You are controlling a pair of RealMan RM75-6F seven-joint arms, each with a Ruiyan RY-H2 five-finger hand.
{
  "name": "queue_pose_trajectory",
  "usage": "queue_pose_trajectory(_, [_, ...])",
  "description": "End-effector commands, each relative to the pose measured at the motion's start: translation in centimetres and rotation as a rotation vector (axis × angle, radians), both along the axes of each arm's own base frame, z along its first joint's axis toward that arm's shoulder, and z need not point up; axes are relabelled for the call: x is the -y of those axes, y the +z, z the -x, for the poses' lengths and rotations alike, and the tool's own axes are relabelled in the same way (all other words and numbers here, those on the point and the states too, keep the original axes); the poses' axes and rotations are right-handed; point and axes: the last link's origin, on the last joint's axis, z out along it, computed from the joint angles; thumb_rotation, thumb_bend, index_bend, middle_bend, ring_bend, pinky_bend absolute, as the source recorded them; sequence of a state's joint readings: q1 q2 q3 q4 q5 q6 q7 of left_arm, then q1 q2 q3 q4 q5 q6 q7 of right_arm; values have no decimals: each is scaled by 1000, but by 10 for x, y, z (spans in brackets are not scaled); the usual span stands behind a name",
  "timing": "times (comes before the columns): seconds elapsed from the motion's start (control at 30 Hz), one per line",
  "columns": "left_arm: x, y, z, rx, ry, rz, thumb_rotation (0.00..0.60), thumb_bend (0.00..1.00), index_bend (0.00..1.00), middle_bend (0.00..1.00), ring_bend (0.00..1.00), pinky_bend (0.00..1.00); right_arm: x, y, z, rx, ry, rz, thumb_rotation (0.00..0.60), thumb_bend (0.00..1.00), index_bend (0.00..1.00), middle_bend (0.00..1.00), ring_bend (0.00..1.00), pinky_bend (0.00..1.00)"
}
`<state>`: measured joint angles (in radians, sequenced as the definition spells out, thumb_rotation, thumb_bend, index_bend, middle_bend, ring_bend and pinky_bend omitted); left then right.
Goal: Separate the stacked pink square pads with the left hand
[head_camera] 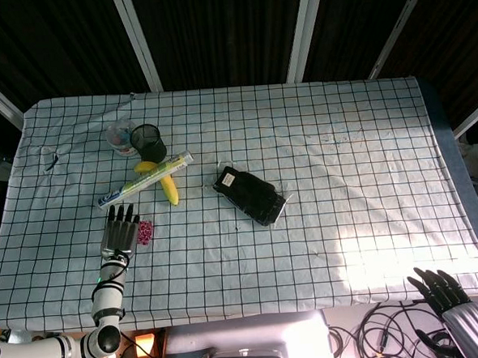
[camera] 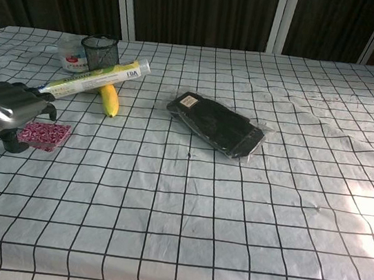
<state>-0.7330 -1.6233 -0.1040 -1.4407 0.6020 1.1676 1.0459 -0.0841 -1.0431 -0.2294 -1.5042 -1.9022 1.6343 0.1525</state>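
The pink square pads (head_camera: 146, 231) lie stacked flat on the checked tablecloth at the left front; in the chest view the pink pads (camera: 45, 135) show a patterned top. My left hand (head_camera: 120, 231) sits just to their left, fingers stretched out and apart, holding nothing. In the chest view the left hand (camera: 13, 112) hovers low beside the pads' left edge; I cannot tell whether it touches them. My right hand (head_camera: 445, 290) hangs past the table's front right edge with fingers spread and nothing in them.
Behind the pads lie a banana (head_camera: 168, 187) and a white-green tube (head_camera: 146, 180) across it. A black mesh cup (head_camera: 148, 138) and a small clear tub (head_camera: 121, 136) stand further back. A black item in clear wrap (head_camera: 250, 194) lies mid-table.
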Motion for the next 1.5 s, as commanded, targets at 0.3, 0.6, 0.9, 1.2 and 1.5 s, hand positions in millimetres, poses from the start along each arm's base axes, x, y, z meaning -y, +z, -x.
queue_pose_trajectory(0.3, [-3,-2,0,17,-15,2,600,367,241,2,0,0,0,0,0,0,-3,-2,600,199,0,0,0,0])
queue_pose_trajectory(0.6, [-5,-3,3,27,-16,2,600,367,332,11,0,0,0,0,1,-1,-8,0,600,198,0,0,0,0])
queue_pose_trajectory(0.9, [-5,0,1,43,-37,-15,600,366,411,27,0,0,0,0,1,-1,-8,2,600,199,0,0,0,0])
queue_pose_trajectory(1.2, [9,20,1,33,-76,-43,600,365,442,40,0,0,0,-1,1,-6,-7,2,600,199,0,0,0,0])
queue_pose_trajectory(1.5, [51,55,29,9,-38,-41,600,364,439,40,0,0,0,-5,-1,-17,-1,-8,600,198,0,0,0,0])
